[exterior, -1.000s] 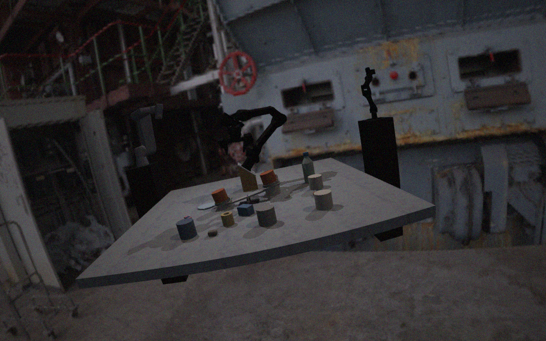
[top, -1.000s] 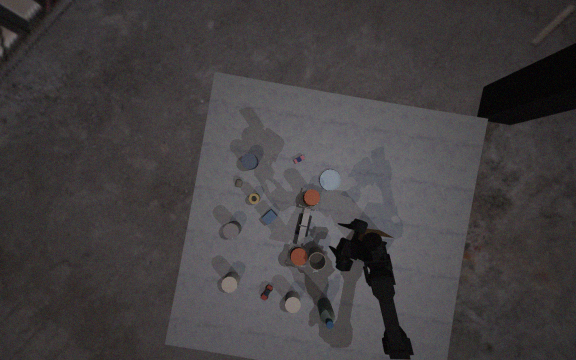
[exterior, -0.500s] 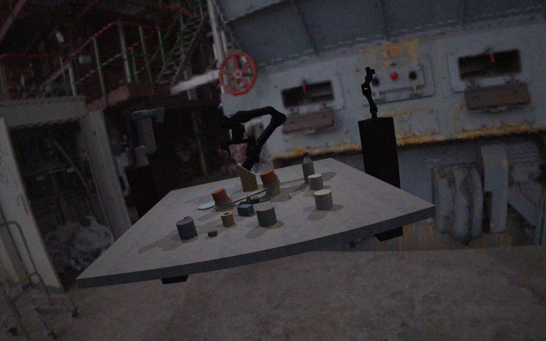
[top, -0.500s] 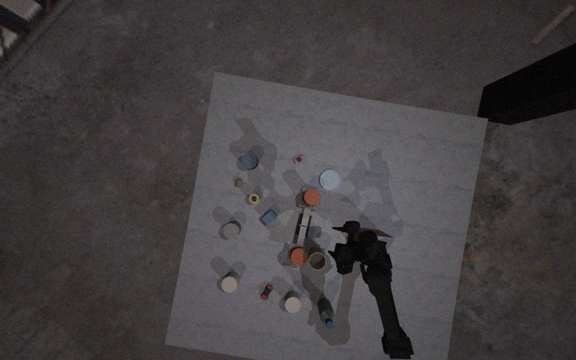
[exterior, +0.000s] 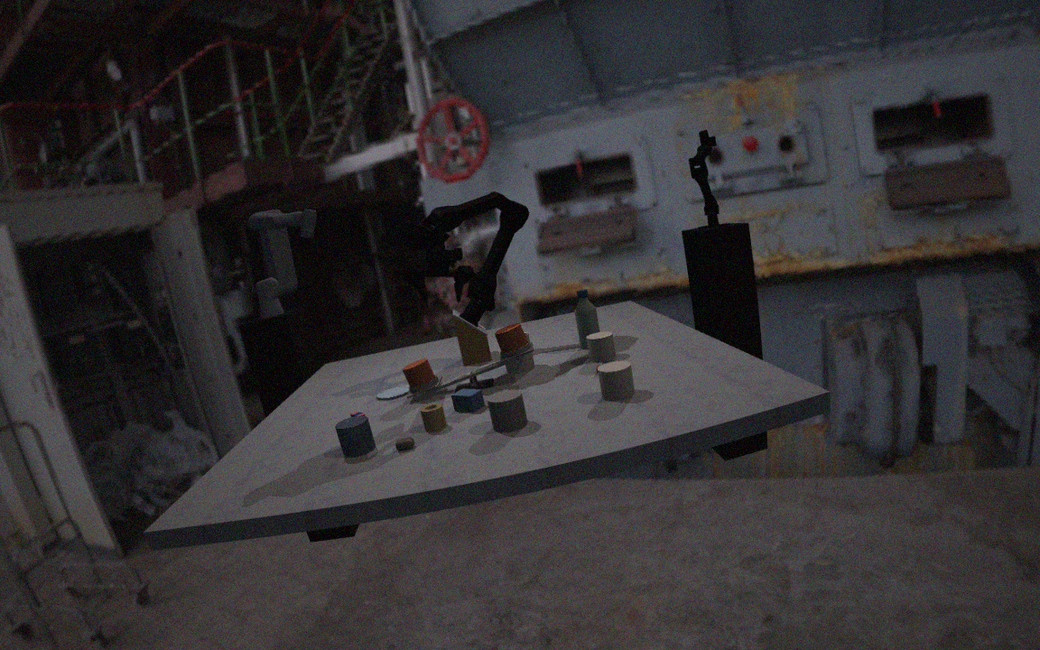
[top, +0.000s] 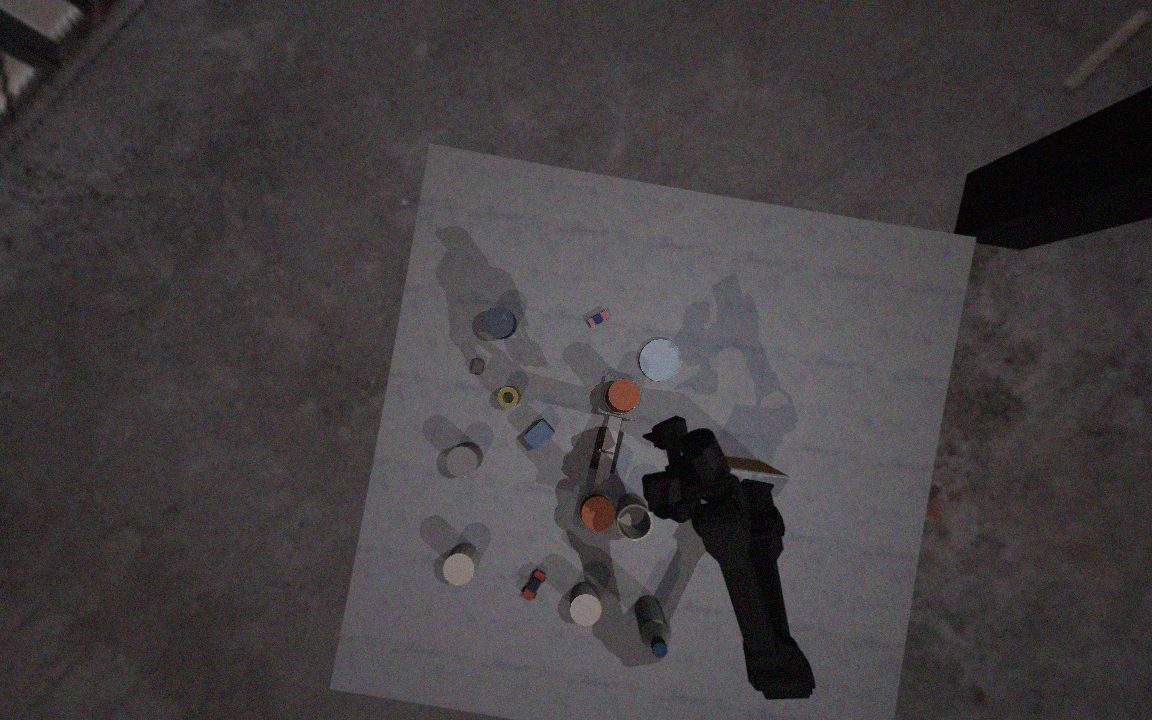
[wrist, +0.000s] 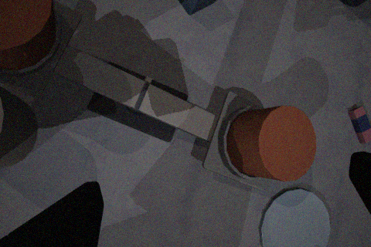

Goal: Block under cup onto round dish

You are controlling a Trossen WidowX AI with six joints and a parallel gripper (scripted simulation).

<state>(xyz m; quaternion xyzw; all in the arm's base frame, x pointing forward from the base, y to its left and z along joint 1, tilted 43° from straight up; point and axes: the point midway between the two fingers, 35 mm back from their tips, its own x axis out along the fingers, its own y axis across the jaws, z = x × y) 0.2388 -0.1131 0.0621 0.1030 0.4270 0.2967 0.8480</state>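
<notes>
An orange cup (top: pixel 623 394) (exterior: pixel 419 374) (wrist: pixel 287 143) stands on the balance's lower end, beside the pale round dish (top: pixel 659 359) (exterior: pixel 393 393) (wrist: pixel 297 220). The identical orange cup (top: pixel 597 513) (exterior: pixel 512 337) (wrist: pixel 23 11) stands on the raised end. The balance beam (wrist: pixel 178 113) tilts down toward the dish. My gripper (top: pixel 650 460) (wrist: pixel 228 181) is open and empty, pointing down, above and to the side of the balance. In the wrist view its fingertips are wide apart, with the lower cup between and beyond them. No block shows; what is under each cup is hidden. The dish is bare.
A hollow grey cup (top: pixel 634 522) stands close beside the raised cup. A brown wedge (top: pixel 755 466) (exterior: pixel 473 343) stands beneath the arm. A green bottle (top: pixel 650 613) (exterior: pixel 586 323), a blue box (top: pixel 539 433) (exterior: pixel 467 400) and several pale cylinders stand around. A pink-and-blue piece (top: pixel 597 318) (wrist: pixel 360 123) lies past the lower cup.
</notes>
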